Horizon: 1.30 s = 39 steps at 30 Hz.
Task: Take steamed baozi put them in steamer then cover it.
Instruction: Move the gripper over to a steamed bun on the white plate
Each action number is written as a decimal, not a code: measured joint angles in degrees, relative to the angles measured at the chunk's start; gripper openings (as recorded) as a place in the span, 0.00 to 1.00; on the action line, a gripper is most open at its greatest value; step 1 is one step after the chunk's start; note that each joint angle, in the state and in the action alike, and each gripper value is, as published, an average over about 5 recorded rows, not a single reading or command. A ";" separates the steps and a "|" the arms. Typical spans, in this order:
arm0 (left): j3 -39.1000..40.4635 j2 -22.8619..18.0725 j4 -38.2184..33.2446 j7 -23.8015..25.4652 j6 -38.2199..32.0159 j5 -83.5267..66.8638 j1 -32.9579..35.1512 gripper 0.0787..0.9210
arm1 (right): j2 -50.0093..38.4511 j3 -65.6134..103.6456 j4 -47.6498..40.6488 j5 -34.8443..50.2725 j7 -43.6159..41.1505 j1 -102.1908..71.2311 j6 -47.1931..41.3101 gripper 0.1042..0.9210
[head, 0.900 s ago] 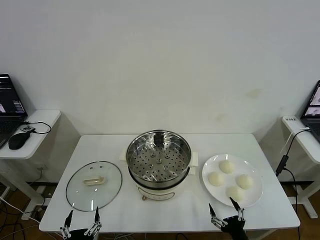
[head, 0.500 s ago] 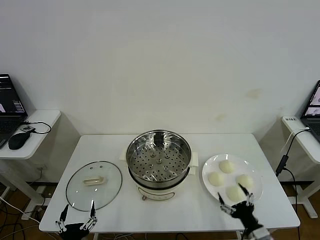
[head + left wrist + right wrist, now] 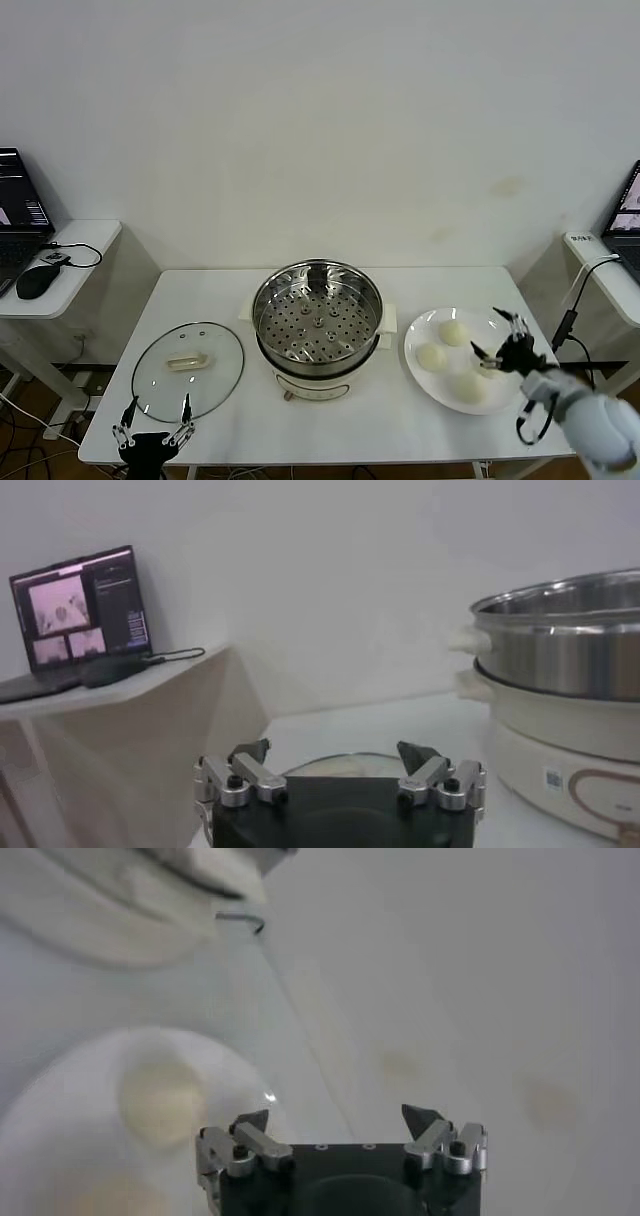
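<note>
Right gripper (image 3: 500,338) over plate's (image 3: 424,378) outer edge

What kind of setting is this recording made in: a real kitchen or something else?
Probably a lab or test room, not a kitchen: a bare white wall, a plain white table holding only the steamer, its cover and a plate, and a laptop on a side desk.

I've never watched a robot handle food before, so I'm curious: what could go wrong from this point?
The right gripper hangs open over the plate, where the baozi lie close together; closing on one might nudge a neighbour or squash the soft bun. The steamer has a tall rim, so a bun carried low could hit it. The left gripper waits open near the table edge by the glass cover, which could slip when lifted.
</note>
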 measured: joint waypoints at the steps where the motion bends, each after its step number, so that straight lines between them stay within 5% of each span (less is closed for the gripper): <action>1: -0.01 -0.13 -0.07 -0.16 0.09 0.51 -0.11 0.88 | -1.09 -1.94 -1.23 -0.07 -1.59 2.39 0.09 0.88; 15: -1.24 -0.87 -0.79 -1.62 0.73 4.43 -0.38 0.88 | -5.99 -34.29 -16.59 2.47 -16.91 33.23 0.51 0.88; 39: -3.17 -0.53 -0.18 -2.42 0.14 5.36 -1.16 0.88 | 3.24 -56.32 -32.20 1.69 -20.75 49.51 -1.39 0.86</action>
